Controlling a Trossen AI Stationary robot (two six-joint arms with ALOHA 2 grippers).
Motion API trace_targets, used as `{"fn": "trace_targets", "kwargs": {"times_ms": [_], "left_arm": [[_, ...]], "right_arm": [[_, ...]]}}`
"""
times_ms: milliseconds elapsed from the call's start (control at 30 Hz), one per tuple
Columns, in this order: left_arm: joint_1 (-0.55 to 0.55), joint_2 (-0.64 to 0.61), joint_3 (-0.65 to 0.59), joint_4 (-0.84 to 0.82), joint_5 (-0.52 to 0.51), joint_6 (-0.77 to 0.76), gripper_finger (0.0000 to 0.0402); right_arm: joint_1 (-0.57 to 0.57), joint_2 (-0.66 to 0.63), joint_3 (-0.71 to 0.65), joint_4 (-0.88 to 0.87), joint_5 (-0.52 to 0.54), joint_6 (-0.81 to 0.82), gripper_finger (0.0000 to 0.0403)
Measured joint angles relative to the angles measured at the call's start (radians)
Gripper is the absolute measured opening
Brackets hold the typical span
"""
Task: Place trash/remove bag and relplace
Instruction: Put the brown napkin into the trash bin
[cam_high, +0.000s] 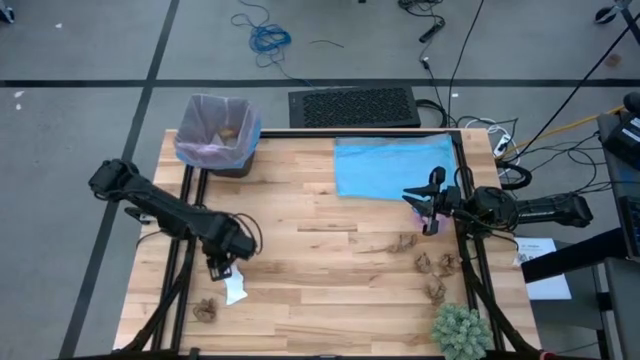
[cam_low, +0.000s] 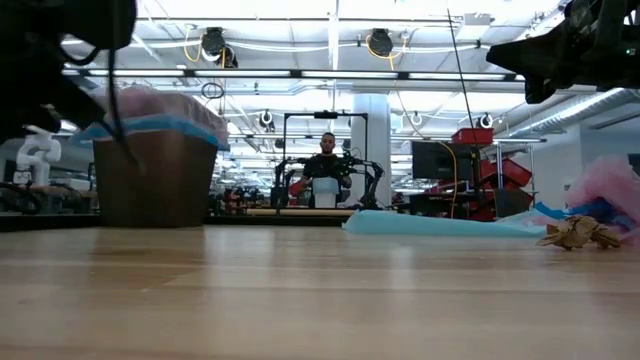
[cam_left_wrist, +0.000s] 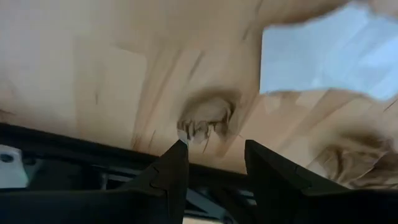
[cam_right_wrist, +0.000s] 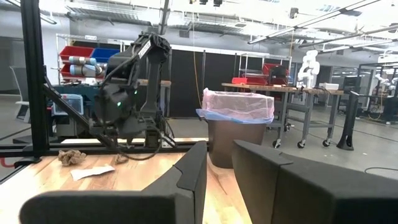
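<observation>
The bin (cam_high: 218, 132) stands at the table's far left, lined with the lavender-pink bag (cam_right_wrist: 238, 104); some trash lies inside it. My left gripper (cam_high: 222, 267) hangs open near the front left, pointing down, just above a brown paper wad (cam_left_wrist: 208, 117). A white scrap (cam_high: 235, 290) and another brown wad (cam_high: 206, 310) lie beside it. More brown wads (cam_high: 430, 265) lie at the right. My right gripper (cam_high: 425, 205) waits at the right, pointing level, its fingers (cam_right_wrist: 193, 168) a narrow gap apart with nothing between them.
A light blue plastic bag (cam_high: 395, 165) lies flat at the far right. Something pink and crinkly (cam_low: 610, 190) sits at the right beside a wad (cam_low: 580, 232). A green spiky plant (cam_high: 460, 330) stands at the front right corner. A person is in the room beyond.
</observation>
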Motion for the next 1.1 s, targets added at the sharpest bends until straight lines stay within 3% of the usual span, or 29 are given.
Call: {"fn": "trace_targets", "kwargs": {"times_ms": [333,600,700,867,1033,1100], "left_arm": [[-0.106,0.056,-0.078,0.147,0.003,-0.034,0.0152],[-0.118,0.087,-0.198,0.211,-0.013,-0.159,0.0152],[-0.118,0.100,-0.206,0.225,-0.007,-0.183,0.0134],[-0.119,0.108,-0.126,0.235,-0.031,-0.165,0.0022],[-0.106,0.107,0.025,0.213,-0.125,-0.124,0.0005],[-0.090,0.106,0.108,0.176,-0.213,-0.104,0.0004]], "right_arm": [[0.000,0.000,0.000,-0.001,0.000,0.000,0.0070],[0.000,0.000,0.000,-0.001,0.000,0.000,0.0070],[0.000,0.000,0.000,0.000,0.000,0.000,0.0070],[0.000,0.000,0.000,0.003,0.000,0.000,0.0070],[0.000,0.000,0.000,0.009,0.000,0.000,0.0070],[0.000,0.000,0.000,0.013,0.000,-0.001,0.0070]]}}
